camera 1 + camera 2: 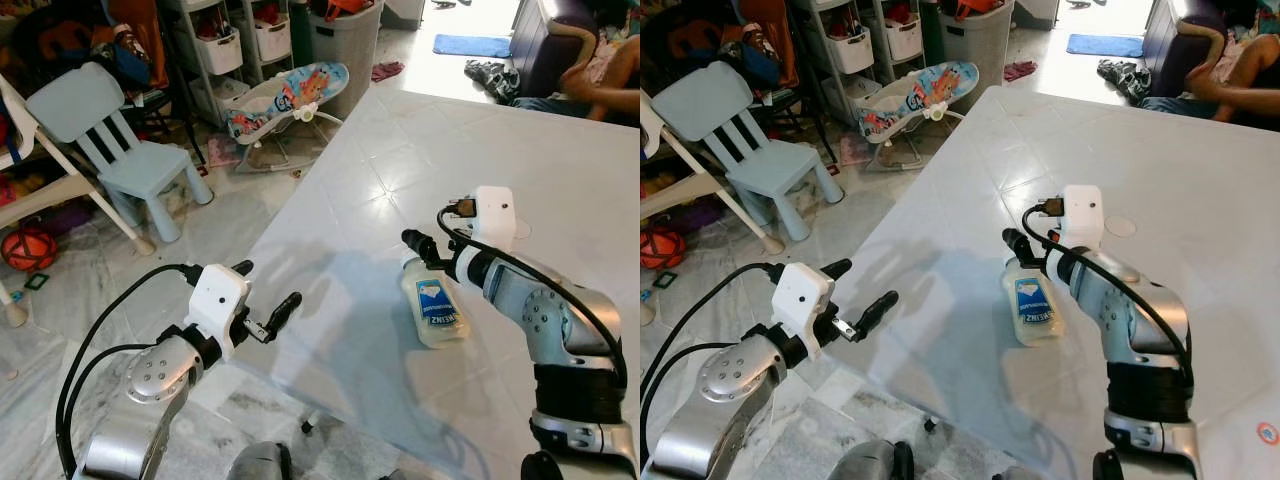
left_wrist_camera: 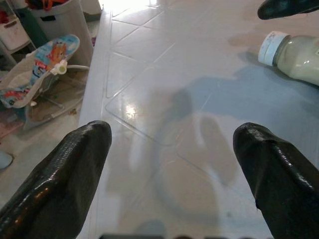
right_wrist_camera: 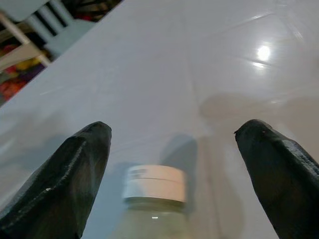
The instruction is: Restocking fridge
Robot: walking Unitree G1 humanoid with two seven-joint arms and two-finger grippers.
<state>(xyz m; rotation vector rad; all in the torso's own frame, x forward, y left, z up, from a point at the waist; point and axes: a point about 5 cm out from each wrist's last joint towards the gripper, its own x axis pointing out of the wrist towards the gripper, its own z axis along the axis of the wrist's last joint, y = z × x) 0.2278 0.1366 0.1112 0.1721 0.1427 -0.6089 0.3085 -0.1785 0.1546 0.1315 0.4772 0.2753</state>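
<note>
A clear plastic bottle of pale, creamy liquid with a white cap and a blue-and-white label (image 1: 433,312) lies on its side on the glossy white tabletop (image 1: 520,180), its cap pointing toward 11 o'clock in the head views. The right gripper (image 3: 172,164) hovers right over the cap end, its two black fingers (image 3: 70,174) spread wide to either side of the cap and not touching it. At about 9 o'clock from the bottle, well apart, the left gripper (image 1: 268,297) hangs at the table's near-left edge, its fingers also spread open around nothing. Beyond the table on the marble floor, toward 10 o'clock, stands a pale blue plastic child's chair (image 1: 120,140), and toward 11 o'clock a colourful baby bouncer seat (image 1: 285,95) in front of a grey laundry bin (image 1: 345,35). At 1 o'clock a person's arm (image 1: 605,85) rests by a dark sofa.
</note>
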